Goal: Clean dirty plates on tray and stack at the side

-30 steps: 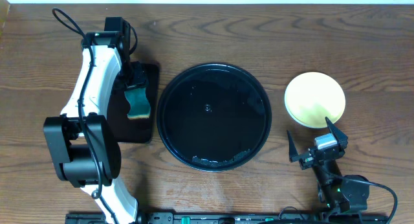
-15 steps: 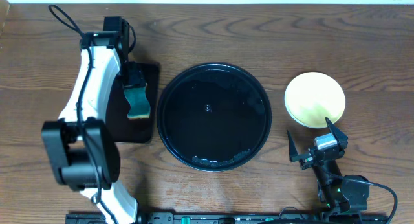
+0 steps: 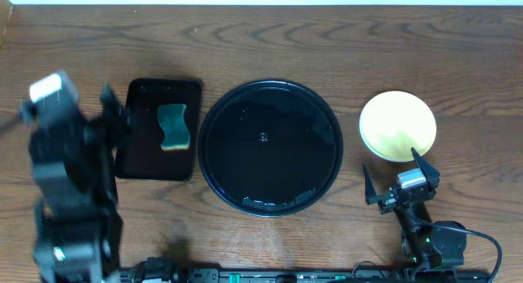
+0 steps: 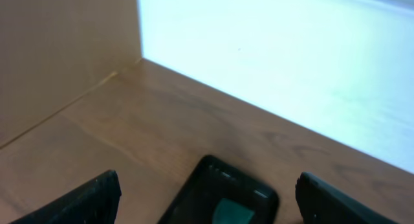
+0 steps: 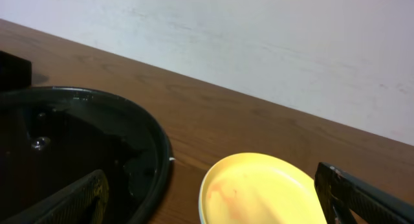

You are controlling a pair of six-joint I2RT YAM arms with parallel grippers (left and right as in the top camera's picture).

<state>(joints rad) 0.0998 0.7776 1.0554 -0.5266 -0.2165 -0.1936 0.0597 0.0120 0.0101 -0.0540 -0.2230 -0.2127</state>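
A dark wood-grain table [image 3: 270,38] runs up to a white wall [image 5: 259,43]. In the left wrist view a pale wooden side panel [image 4: 65,56] closes off one end.

The large round black tray [image 3: 237,168] sits in the middle of the table. Its glossy floor carries a film of wet with scattered droplets, and a pale foamy streak lies along the inside of its near rim. Just to its left is a smaller rectangular black tray [image 3: 143,152] with one teal-and-tan sponge [image 3: 173,126] lying flat in it.

The pale yellow plate [image 3: 398,125] rests on the bare table to the right of the round tray, well clear of its rim. The right wrist view shows a faint reddish smear on its surface. Whether other plates lie under it cannot be told from above, and its near edge is cut off in the wrist view.

The right gripper [image 3: 392,170] hovers just beside the plate's near edge with its fingers spread wide, grasping nothing.

The left arm [image 3: 69,177] is smeared by blur at the table's left edge. The left gripper [image 4: 208,177] shows clearly only in its own camera — two dark fingertips far apart, released, with the rectangular tray and sponge partly in frame between them.
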